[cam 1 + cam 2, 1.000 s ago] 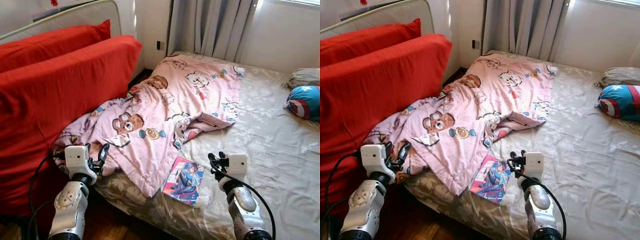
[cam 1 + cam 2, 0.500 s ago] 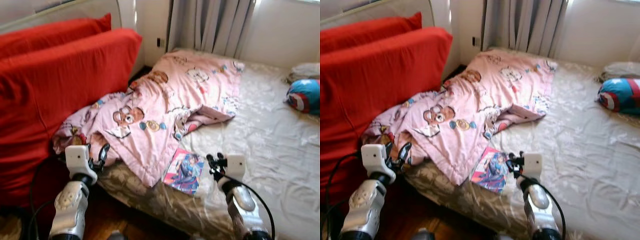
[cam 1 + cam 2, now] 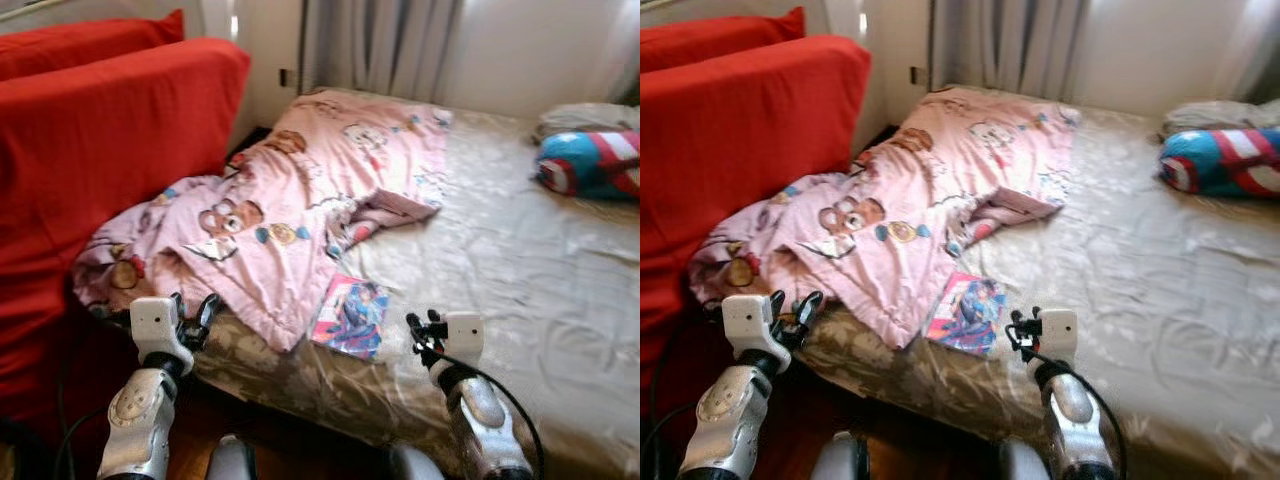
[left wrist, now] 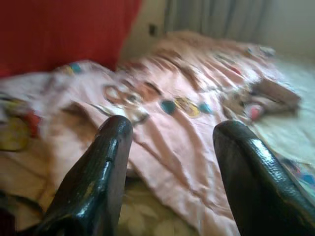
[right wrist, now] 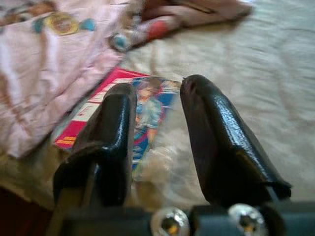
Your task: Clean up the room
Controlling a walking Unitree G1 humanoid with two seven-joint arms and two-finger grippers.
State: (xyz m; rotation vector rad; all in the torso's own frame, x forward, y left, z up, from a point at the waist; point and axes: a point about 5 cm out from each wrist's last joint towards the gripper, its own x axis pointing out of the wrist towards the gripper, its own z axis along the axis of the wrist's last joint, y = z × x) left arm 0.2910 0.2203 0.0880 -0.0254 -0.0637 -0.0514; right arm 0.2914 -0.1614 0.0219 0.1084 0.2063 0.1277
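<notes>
While the robot stands at the near edge of the bed (image 3: 520,250), both arms are held low and forward in front of it, neither hand touching anything. The left hand (image 3: 192,312) is seen with its fingers spread wide, poised just short of the drooping corner of the pink blanket (image 3: 300,200), which lies crumpled across the left side of the mattress and spills against the red sofa (image 3: 100,130). The right hand (image 3: 422,330) is kept at a narrower gap, empty, just beside the comic book (image 3: 351,317); in the right wrist view the book (image 5: 133,108) is framed between the fingers (image 5: 115,128), which suggests it is being lined up as the next pick. The book lies flat near the bed's edge, its upper corner touching or tucked under the blanket hem; which cannot be told. A blue, red and white cushion (image 3: 590,165) rests far off near the head of the bed, beside a pale pillow (image 3: 1215,112). The tidying is judged barely begun: blanket unfolded, book not yet lifted. A thin flat book on soft bedding may be awkward to pinch.
</notes>
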